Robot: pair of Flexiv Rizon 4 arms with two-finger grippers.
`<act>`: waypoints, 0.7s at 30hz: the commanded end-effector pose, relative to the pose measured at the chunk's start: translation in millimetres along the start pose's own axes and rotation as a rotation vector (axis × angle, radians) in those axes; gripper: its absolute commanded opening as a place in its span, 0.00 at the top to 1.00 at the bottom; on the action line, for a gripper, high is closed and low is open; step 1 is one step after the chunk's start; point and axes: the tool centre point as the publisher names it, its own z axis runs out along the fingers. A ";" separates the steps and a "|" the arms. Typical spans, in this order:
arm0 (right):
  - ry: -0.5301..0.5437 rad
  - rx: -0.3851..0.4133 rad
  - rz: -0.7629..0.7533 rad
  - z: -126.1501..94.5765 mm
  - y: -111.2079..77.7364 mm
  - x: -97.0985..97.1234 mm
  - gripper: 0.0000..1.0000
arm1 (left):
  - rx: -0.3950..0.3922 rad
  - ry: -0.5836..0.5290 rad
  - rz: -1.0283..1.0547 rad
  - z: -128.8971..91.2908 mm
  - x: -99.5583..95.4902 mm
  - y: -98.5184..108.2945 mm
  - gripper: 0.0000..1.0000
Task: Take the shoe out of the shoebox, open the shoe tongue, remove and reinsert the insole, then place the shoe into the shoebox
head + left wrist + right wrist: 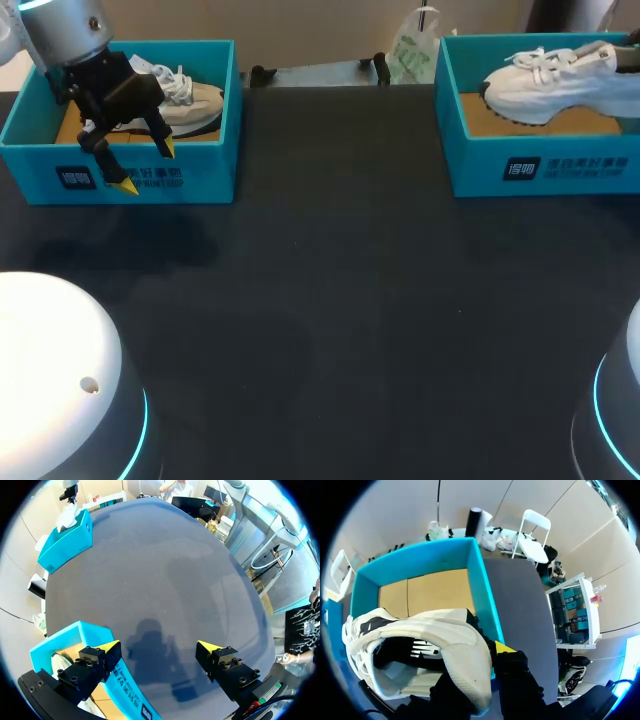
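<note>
A white sneaker (pixel 555 78) hangs tilted over the right teal shoebox (pixel 540 165), toe toward the middle of the table. My right gripper (pixel 487 655) is shut on the sneaker's (pixel 420 645) heel collar. One yellow tip shows outside the collar, and the other finger is hidden inside the shoe. Below it lies the box's (pixel 482 592) bare cardboard floor. My left gripper (pixel 146 167) stands open over the front wall of the left teal shoebox (pixel 150 180), which holds a second pale sneaker (pixel 190 100). Nothing is between the left gripper's (pixel 159 650) fingers.
A white plastic bag (pixel 412 50) and black clamps (pixel 262 73) sit at the table's back edge between the boxes. My arms' round bases (pixel 60 380) (pixel 612 410) fill the front corners. Dark tabletop (pixel 340 300) stretches between the two boxes.
</note>
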 end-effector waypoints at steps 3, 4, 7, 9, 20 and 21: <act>-0.002 0.019 0.006 7.9 -5.5 0.5 1.00 | -0.002 0.001 0.001 -0.1 -0.2 0.3 0.00; -0.004 0.022 0.008 8.9 -7.9 -0.1 1.00 | -0.002 0.001 0.001 -0.1 -0.2 0.3 0.00; -0.008 0.036 0.018 12.6 -14.9 -2.2 1.00 | -0.002 0.001 0.001 -0.1 -0.2 0.3 0.00; -0.004 0.051 0.032 16.2 -19.1 -3.8 1.00 | -0.002 0.001 0.001 -0.1 -0.2 0.3 0.00; 0.023 0.071 0.024 33.5 -18.6 -1.9 1.00 | -0.002 0.001 0.001 -0.1 -0.2 0.3 0.00; 0.025 0.069 0.013 35.0 -18.0 -2.1 1.00 | -0.002 0.001 0.001 -0.1 -0.2 0.3 0.00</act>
